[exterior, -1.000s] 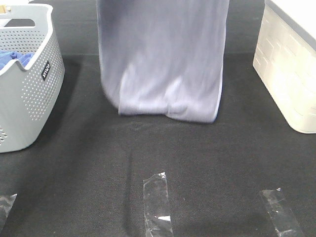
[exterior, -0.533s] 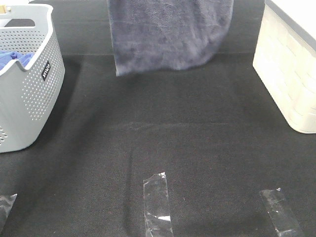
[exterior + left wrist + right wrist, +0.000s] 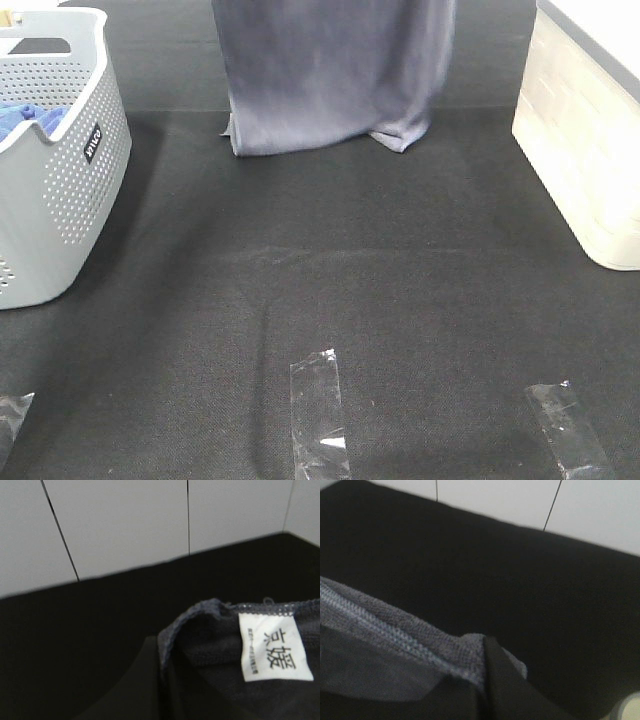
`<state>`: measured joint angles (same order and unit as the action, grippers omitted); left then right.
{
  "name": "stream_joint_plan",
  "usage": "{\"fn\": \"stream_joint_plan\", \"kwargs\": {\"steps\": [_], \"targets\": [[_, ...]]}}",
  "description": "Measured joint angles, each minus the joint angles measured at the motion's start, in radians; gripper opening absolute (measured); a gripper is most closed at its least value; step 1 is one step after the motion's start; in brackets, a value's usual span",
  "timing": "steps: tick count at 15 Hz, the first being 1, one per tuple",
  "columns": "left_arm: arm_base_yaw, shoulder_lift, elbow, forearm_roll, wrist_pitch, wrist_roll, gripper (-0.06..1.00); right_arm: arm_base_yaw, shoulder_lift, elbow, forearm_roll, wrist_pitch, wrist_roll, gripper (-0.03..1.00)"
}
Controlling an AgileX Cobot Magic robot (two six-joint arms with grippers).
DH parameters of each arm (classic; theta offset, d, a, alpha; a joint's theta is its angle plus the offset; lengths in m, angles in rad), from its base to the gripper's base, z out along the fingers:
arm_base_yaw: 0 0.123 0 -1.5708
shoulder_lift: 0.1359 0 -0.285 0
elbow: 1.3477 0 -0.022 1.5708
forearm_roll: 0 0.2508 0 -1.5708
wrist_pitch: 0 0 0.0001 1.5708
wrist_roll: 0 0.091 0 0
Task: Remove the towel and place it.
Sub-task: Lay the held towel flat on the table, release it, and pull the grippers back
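Observation:
The slate grey-purple towel (image 3: 330,75) hangs down from above the top edge of the exterior view. Its lower hem rests crumpled on the black table at the far middle. Both grippers are out of the exterior view. In the left wrist view my left gripper (image 3: 162,667) is shut on a towel corner (image 3: 210,645) next to a white label (image 3: 272,647). In the right wrist view my right gripper (image 3: 485,677) is shut on the stitched hem of the towel (image 3: 395,625).
A grey perforated basket (image 3: 70,190) stands at the left with a royal-blue cloth (image 3: 22,120) inside. A white bin (image 3: 580,150) stands at the right. Clear tape strips (image 3: 320,415) (image 3: 565,430) lie on the black table near its front edge.
The towel was lifted and carried toward the back of the table. Its lower edge then came down and now touches the table there.

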<state>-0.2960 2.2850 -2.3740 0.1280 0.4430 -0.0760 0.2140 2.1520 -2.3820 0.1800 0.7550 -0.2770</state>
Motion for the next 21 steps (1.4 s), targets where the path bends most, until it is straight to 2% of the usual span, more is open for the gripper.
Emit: {"fn": "stream_joint_plan", "kwargs": {"steps": [1, 4, 5, 10, 15, 17, 20, 21], "targets": [[-0.002, 0.0, 0.0, -0.054, 0.168, 0.0, 0.0, 0.0, 0.003, 0.001, 0.002, 0.141, 0.0, 0.0], [-0.002, 0.0, 0.0, -0.128, 0.398, 0.001, 0.0, 0.0, 0.016, 0.001, 0.025, 0.364, 0.024, 0.0], [-0.002, 0.0, 0.0, -0.128, 0.452, 0.001, 0.0, 0.0, 0.027, 0.001, 0.032, 0.425, 0.029, 0.0], [-0.002, 0.0, 0.0, -0.173, 0.719, 0.001, 0.0, 0.0, 0.046, 0.031, 0.06, 0.464, 0.075, 0.0], [-0.012, -0.003, 0.006, -0.168, 0.761, 0.0, 0.0, 0.0, -0.002, 0.219, 0.071, 0.465, 0.082, 0.0], [-0.043, -0.032, 0.083, -0.152, 0.761, 0.0, 0.0, 0.0, -0.042, 0.289, 0.07, 0.465, 0.082, 0.0], [-0.106, -0.146, 0.308, -0.093, 0.762, -0.001, 0.0, -0.001, -0.139, 0.467, 0.071, 0.464, 0.082, 0.0], [-0.106, -0.146, 0.308, -0.093, 0.762, -0.001, 0.0, -0.001, -0.139, 0.467, 0.071, 0.464, 0.082, 0.0]]}}
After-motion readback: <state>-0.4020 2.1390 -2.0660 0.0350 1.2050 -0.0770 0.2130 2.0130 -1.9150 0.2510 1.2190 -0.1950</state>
